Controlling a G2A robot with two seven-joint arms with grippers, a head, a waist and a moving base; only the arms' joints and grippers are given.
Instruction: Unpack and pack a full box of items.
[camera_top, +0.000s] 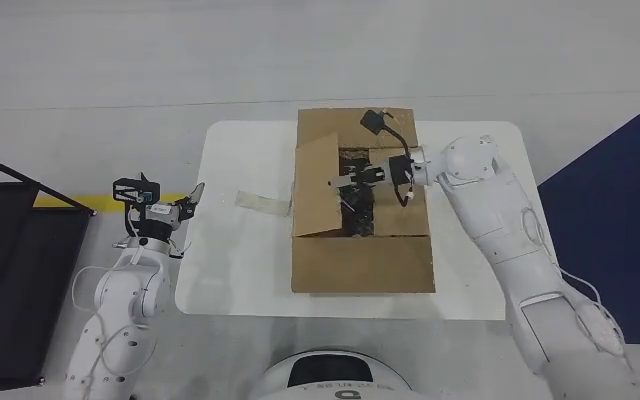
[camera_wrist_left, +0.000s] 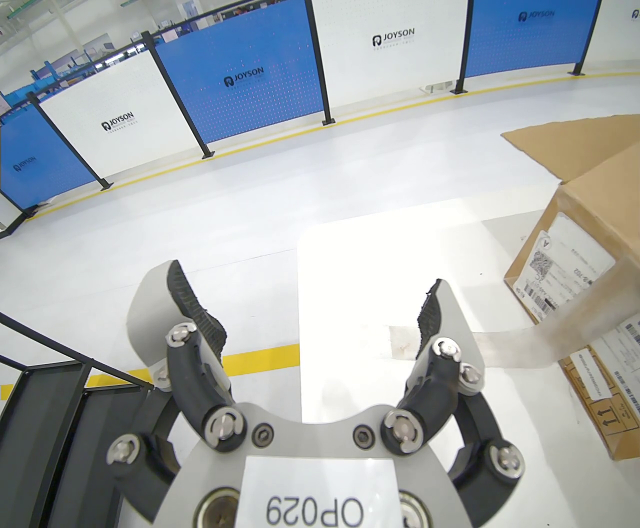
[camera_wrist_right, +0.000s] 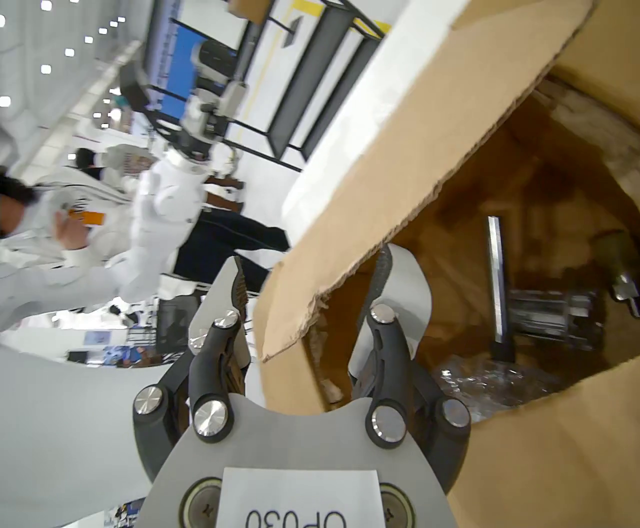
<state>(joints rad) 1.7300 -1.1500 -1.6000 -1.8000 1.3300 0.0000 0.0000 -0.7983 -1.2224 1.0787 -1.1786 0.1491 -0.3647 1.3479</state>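
Dimly, box contents (camera_wrist_right: 545, 310) behind a flap (camera_wrist_right: 425, 125) between spread fingers (camera_wrist_right: 407, 290) of the right hand (camera_wrist_right: 311, 262); left hand (camera_wrist_left: 305, 279) spread, empty.

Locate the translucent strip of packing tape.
Top view: the translucent tape strip lies on the white table, left of the brown cardboard box, between it and the open left gripper; one end reaches the box's side.

the box (camera_top: 363, 264) is brown, its labels (camera_wrist_left: 570, 260) white with black print, the table (camera_top: 240, 260) white.

A white tabletop (camera_top: 240, 270) is sitting mid-frame, a black rack (camera_top: 40, 280) is standing at the left edge, and a yellow floor line (camera_top: 60, 201) is running past it.
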